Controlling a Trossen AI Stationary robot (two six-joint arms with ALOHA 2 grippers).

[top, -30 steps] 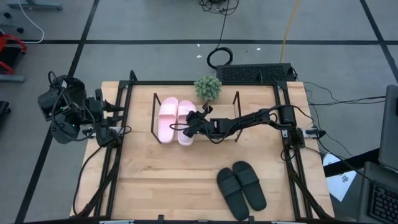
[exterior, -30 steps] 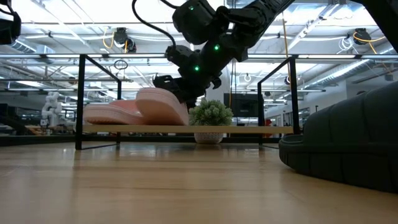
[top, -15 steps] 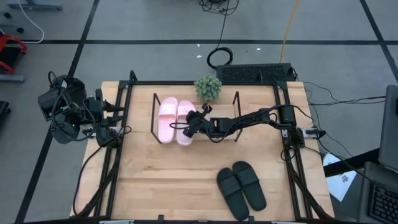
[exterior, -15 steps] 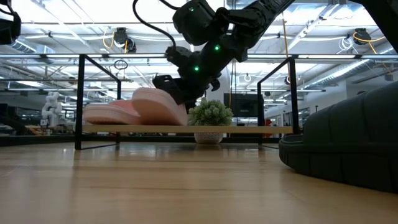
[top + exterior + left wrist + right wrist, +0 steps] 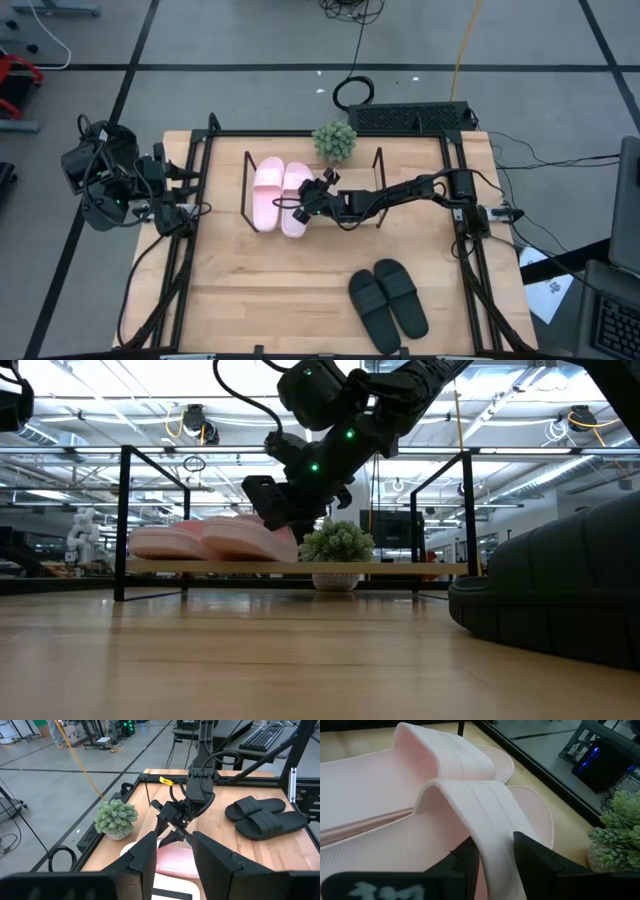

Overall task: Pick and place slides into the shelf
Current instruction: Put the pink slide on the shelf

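Observation:
Two light pink slides lie side by side on the shelf (image 5: 352, 172), soles flat on its wooden board (image 5: 400, 568): one (image 5: 267, 193) toward the table's left, the other (image 5: 296, 198) beside it. My right gripper (image 5: 316, 196) reaches in level from the table's right and is opening to let go of that second slide (image 5: 470, 820). The black pair (image 5: 388, 298) rests on the tabletop near the near edge. My left gripper (image 5: 172, 862) waits open at the table's left edge, touching nothing. My right gripper is opening around the strap (image 5: 492, 847) of the pink slide at the end that joins the sole's right side. The strap runs between the two fingers (image 5: 535, 857), one at each of its edges. The fingers come level from the table's right. The slide's sole lies flat on the shelf board.
A small potted plant (image 5: 334, 141) stands just behind the shelf, close to my right arm. A keyboard (image 5: 410, 118) lies off the table, at the near right. Thin black rod frames (image 5: 122, 520) close the shelf's ends. Bare tabletop (image 5: 260, 290) lies toward the near left.
My right gripper has moved down and slightly toward the table's left. The pink slide it held was tilted, its left side raised off the board; it now lies flat beside the other pink slide.

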